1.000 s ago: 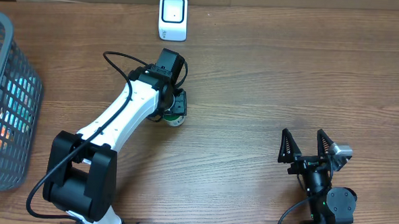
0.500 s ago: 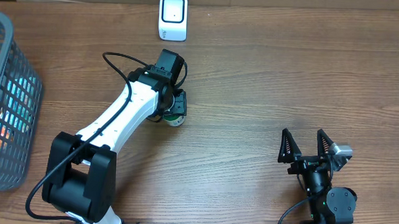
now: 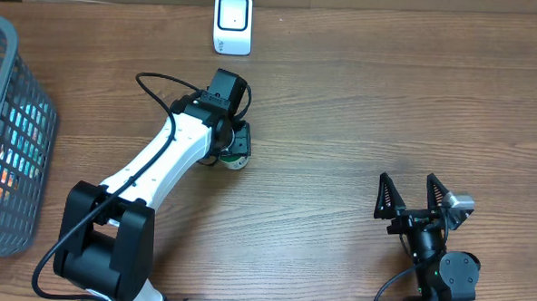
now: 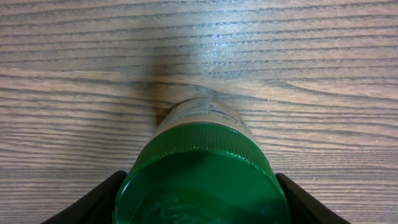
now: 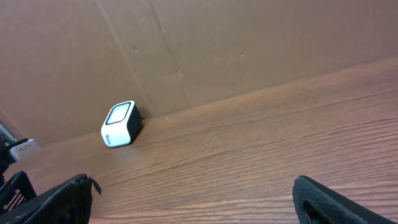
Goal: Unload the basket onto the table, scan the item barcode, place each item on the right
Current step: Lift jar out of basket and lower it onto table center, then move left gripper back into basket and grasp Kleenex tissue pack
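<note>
Left jaws seem clamped on the green-capped bottle (image 4: pixel 200 163), right jaws hang open; that shallow grip might let it swivel, barcode missing the scanner (image 3: pixel 232 23).

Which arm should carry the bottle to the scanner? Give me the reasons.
Left. The left pincer appears clamped on the green-capped bottle, a short way from the barcode scanner. The right pincer sits open and empty, far from both.

A green-lidded, pale-labelled jar (image 3: pixel 237 155) (image 4: pixel 202 177) sat on the wooden table (image 3: pixel 361 100). A white boxy barcode scanner (image 3: pixel 232 23) (image 5: pixel 121 123) stood well apart, by the far edge.
</note>
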Tool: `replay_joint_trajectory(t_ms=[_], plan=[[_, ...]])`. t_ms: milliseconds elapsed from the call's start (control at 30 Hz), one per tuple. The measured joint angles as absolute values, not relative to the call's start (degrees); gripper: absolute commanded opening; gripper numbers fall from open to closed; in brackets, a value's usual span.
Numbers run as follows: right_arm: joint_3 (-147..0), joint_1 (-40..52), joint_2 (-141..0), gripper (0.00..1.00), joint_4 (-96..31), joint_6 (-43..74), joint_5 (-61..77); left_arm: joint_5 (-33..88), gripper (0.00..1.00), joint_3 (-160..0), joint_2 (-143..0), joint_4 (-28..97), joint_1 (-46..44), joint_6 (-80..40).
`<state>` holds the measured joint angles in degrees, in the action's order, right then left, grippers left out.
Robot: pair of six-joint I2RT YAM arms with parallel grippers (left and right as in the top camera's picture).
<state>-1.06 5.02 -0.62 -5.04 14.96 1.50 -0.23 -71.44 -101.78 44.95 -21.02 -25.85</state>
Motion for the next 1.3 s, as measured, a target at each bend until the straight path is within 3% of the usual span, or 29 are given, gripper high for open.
replay_joint_trajectory(t_ms=[267, 333, 467, 500, 700, 1000, 1167, 1300], plan=[[-1.1, 5.0, -0.6, 1.0, -5.0, 15.0, 1.5, -0.3, 0.54, -71.3, -101.7, 44.2, -21.0, -26.0], [-1.1, 5.0, -0.6, 1.0, -5.0, 15.0, 1.5, -0.3, 0.62, -71.2, -101.7, 44.1, -21.0, -26.0], [-1.1, 5.0, -0.6, 1.0, -5.0, 15.0, 1.5, -0.3, 0.98, -71.2, -101.7, 44.3, -21.0, -26.4], [-1.1, 5.0, -0.6, 1.0, -5.0, 15.0, 1.5, -0.3, 1.0, -71.3, -101.7, 45.2, -21.0, -26.3], [-1.1, 5.0, -0.6, 1.0, -5.0, 15.0, 1.5, -0.3, 1.0, -80.4, -102.3, 56.8, -21.0, -26.2], [-1.1, 5.0, -0.6, 1.0, -5.0, 15.0, 1.5, -4.2, 1.0, -114.5, -100.8, 80.3, -16.8, -26.0], [-1.1, 5.0, -0.6, 1.0, -5.0, 15.0, 1.5, -7.3, 1.0, -124.9, -95.2, 86.1, -5.4, -26.0], [-1.1, 5.0, -0.6, 1.0, -5.0, 15.0, 1.5, -9.0, 1.0, -127.2, -88.7, 86.4, 11.2, -26.0]])
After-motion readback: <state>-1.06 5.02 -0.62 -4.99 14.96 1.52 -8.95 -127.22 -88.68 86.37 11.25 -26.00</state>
